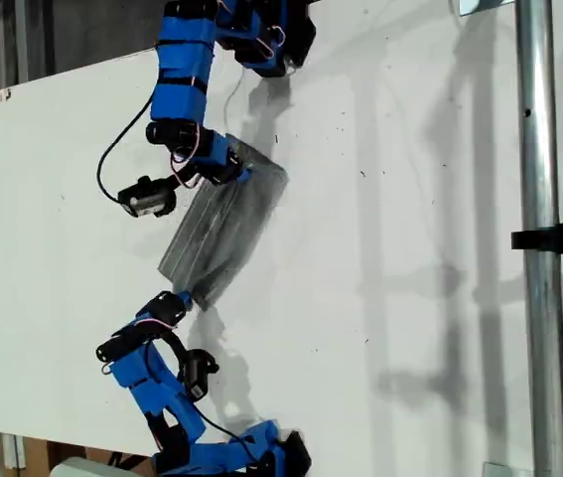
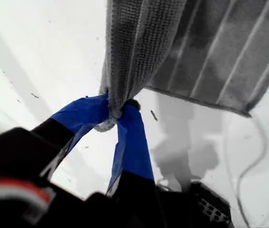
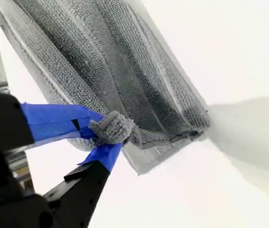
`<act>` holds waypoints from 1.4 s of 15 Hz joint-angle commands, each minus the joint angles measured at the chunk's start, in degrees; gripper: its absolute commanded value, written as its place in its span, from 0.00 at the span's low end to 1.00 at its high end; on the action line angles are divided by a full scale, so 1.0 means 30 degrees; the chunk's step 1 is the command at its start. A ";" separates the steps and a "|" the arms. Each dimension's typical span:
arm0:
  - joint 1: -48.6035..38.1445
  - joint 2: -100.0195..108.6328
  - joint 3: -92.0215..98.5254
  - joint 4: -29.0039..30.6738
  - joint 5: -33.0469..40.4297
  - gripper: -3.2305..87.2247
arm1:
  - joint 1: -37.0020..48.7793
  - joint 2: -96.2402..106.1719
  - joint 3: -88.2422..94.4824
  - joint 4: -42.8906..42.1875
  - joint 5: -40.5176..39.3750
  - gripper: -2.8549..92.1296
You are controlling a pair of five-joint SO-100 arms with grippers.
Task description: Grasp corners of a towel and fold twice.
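- My first gripper [image 2: 115, 114], its blue-taped jaws closed, is seen pinching a bunched corner [image 2: 109, 124] of the soft grey striped towel [image 2: 205, 52], which hangs from the jaws as a gathered column with a flatter striped panel beside it.
- My second gripper [image 3: 106, 133] is likewise clamped on a wadded corner [image 3: 113, 127] of the same cloth, whose ribbed layers slope away from the jaws.
- In the exterior view, the towel [image 1: 223, 227] is held stretched between the two blue arms as a narrow slanted band over the white table [image 1: 410, 248]; which arm is which cannot be told from the wrist views.
- It is judged that the cloth is lifted at both ends, so a fold is under way.
- For the step to be done well, both grips should be kept firm and the ends moved together at equal height, so the band is kept taut without twisting.
- The held edge should be laid over the far edge with stripes aligned, and released only once the cloth rests flat.
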 commanded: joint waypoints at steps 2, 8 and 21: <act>-0.1289 0.0205 -0.1201 -0.2783 0.0352 0.00 | 0.3135 0.1611 0.0938 0.0967 -0.0615 0.03; -0.2285 -0.1025 -0.1494 -0.8379 0.0264 0.00 | 0.9551 0.4277 0.2725 0.0176 -0.3047 0.03; -0.2900 -0.1582 -0.0996 -0.7354 -0.0703 0.00 | 0.5625 0.6885 0.8906 -0.4248 0.0850 0.03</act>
